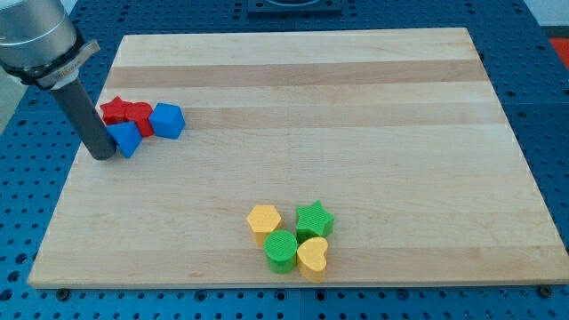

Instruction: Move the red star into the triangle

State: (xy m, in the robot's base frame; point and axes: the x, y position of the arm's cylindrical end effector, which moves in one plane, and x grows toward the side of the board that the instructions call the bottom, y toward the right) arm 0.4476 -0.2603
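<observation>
Two red blocks sit touching each other near the view's upper left. The left one has a jagged outline and looks like the red star. The right red block has a shape I cannot make out. A blue triangle (127, 139) lies just below them, touching both. My tip (101, 156) rests on the board against the triangle's left side, below and left of the red blocks. The rod hides part of the triangle's left edge.
A blue cube (167, 120) sits right of the right red block, touching it. Near the view's bottom centre are a yellow hexagon (263, 220), a green star (315, 218), a green cylinder (281, 251) and a yellow heart (313, 254). The wooden board's left edge (71, 187) is close to my tip.
</observation>
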